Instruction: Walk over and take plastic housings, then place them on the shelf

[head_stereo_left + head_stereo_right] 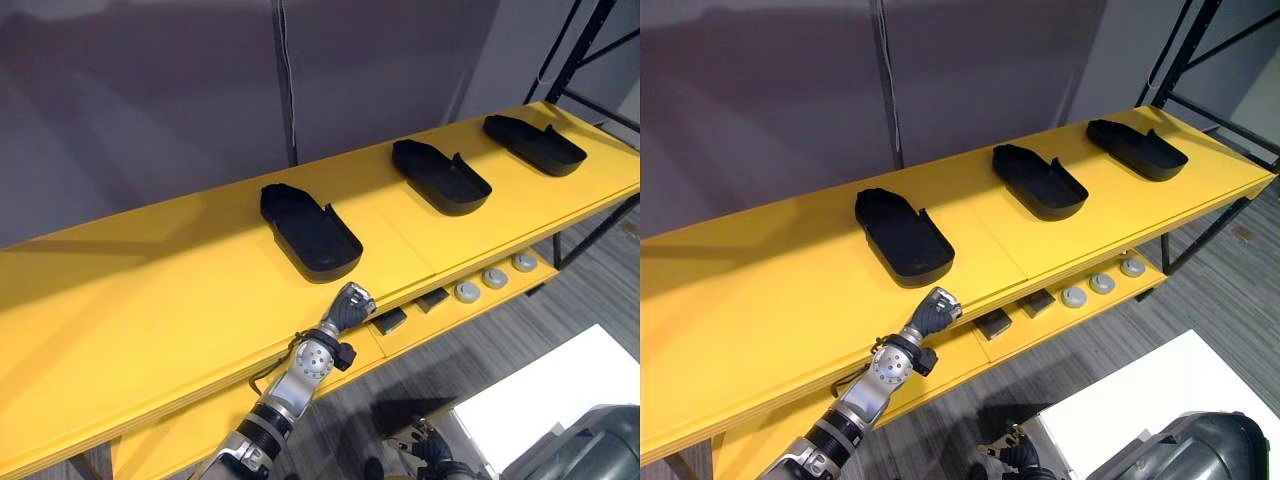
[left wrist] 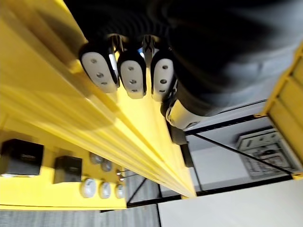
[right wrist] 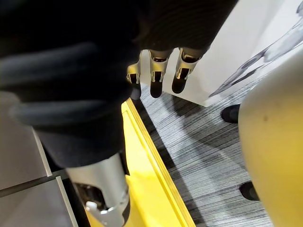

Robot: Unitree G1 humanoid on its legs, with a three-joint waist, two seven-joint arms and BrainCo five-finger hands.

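Right hand (image 3: pixel 163 75) is held low beside a white tabletop (image 1: pixel 560 390), with its fingers hanging relaxed and nothing gripped. On the yellow shelf (image 1: pixel 150 300), a near housing (image 1: pixel 310 232), a middle housing (image 1: pixel 440 175) and a far housing (image 1: pixel 533 143), all black plastic, are set in a row, well apart. Left hand (image 1: pixel 350 303) is positioned at the shelf's front edge near the near housing, with fingers curled and nothing held. Grey discs (image 1: pixel 495 277) and dark blocks (image 1: pixel 388 320) are seen on the lower level.

No legible text, labels or numbers visible.
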